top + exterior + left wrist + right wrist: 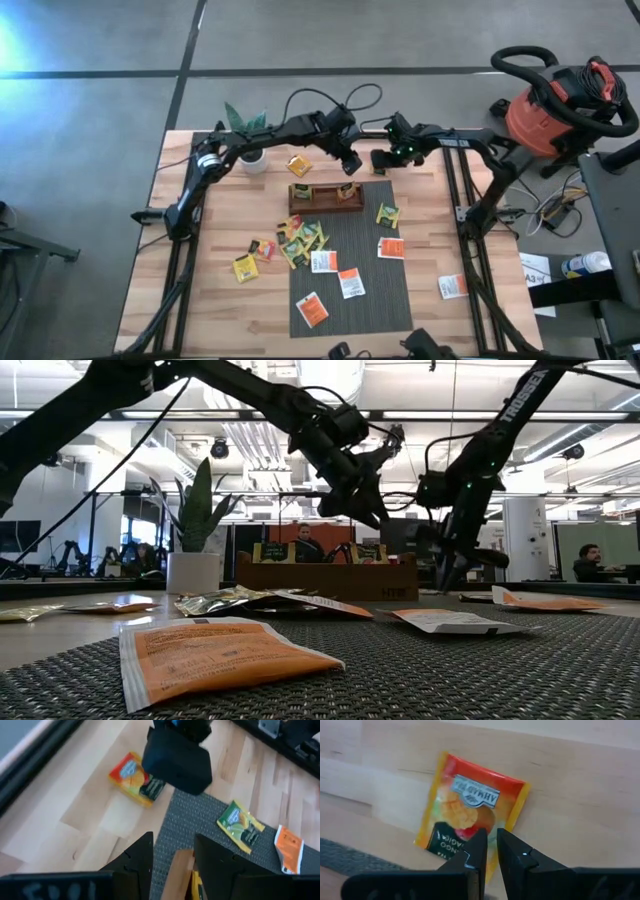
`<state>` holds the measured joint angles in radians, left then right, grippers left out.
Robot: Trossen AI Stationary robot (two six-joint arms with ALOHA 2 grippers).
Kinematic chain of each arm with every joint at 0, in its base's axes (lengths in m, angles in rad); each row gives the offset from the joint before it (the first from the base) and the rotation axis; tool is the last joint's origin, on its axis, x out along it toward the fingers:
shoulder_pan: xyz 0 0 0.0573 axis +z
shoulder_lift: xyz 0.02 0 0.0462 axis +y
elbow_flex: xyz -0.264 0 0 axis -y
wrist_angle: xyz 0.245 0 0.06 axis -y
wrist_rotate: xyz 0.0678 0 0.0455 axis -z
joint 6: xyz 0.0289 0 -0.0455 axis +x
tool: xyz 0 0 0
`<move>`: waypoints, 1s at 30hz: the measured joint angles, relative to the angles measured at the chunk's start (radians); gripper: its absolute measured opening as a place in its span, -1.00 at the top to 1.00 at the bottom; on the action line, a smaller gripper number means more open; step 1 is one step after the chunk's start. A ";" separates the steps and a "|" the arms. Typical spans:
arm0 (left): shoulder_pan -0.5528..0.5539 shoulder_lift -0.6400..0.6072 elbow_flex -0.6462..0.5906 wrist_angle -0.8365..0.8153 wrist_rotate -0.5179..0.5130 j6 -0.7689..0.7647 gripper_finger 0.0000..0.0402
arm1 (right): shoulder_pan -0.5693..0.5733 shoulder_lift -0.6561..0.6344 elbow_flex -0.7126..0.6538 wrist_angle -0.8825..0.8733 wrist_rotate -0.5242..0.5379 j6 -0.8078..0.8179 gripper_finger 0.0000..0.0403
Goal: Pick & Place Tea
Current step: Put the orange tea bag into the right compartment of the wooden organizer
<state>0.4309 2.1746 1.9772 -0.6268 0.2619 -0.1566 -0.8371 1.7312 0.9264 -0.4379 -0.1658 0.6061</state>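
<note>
The bench (215, 300) is pale wood, with a red vacuum (545, 110) on the floor off its right far corner. A grey mat (370, 300) covers the middle of the bench. At the mat's far edge lies a long brown tray (325, 205), with a few sachets standing in it. A potted plant (250, 155) stands to the left of the tray, towards the far edge.

Both arms reach in over the far side. The left hand (351, 165) hangs above the right end of the tray, its fingers (140, 852) spread, with nothing gripped between them. The right hand (382, 160) is just beside it, low over the bare wood at the mat's far edge. Its fingers (512, 852) are pressed almost together, leaving only a thin slit. Their tips sit over the near edge of a yellow sachet (470, 800) lying flat on the wood; I cannot tell whether they touch it.

The rest of the tea (300, 240) is loose. A heap of yellow and green sachets lies at the mat's left edge. White-and-orange ones are spread over the mat, one green one (388, 215) lies near the tray, and one white-and-orange one (452, 287) lies on the wood to the right.
</note>
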 joint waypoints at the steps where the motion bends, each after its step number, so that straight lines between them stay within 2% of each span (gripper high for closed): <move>1: 0.000 0.000 -0.001 -0.005 0.000 0.000 0.33 | -0.002 0.005 0.000 0.000 -0.001 0.000 0.79; 4: 0.002 0.000 -0.001 -0.003 0.000 0.000 0.33 | -0.011 0.022 0.000 -0.002 -0.027 0.000 0.79; 10: 0.016 0.000 -0.001 -0.002 -0.001 -0.020 0.33 | -0.012 0.059 0.000 0.050 -0.158 0.025 0.79; 16: 0.042 0.000 -0.002 -0.003 -0.031 -0.047 0.33 | -0.011 0.065 0.013 0.070 -0.162 0.045 0.79; 22: 0.067 0.007 -0.009 0.007 -0.015 -0.089 0.33 | -0.011 0.067 0.022 0.088 -0.145 0.072 0.79; 30: 0.080 0.041 -0.102 0.075 0.066 -0.290 0.33 | -0.012 0.069 0.018 0.156 -0.179 0.127 0.79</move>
<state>0.5107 2.2155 1.8748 -0.5515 0.3276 -0.4465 -0.8490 1.8000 0.9439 -0.2817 -0.3447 0.7335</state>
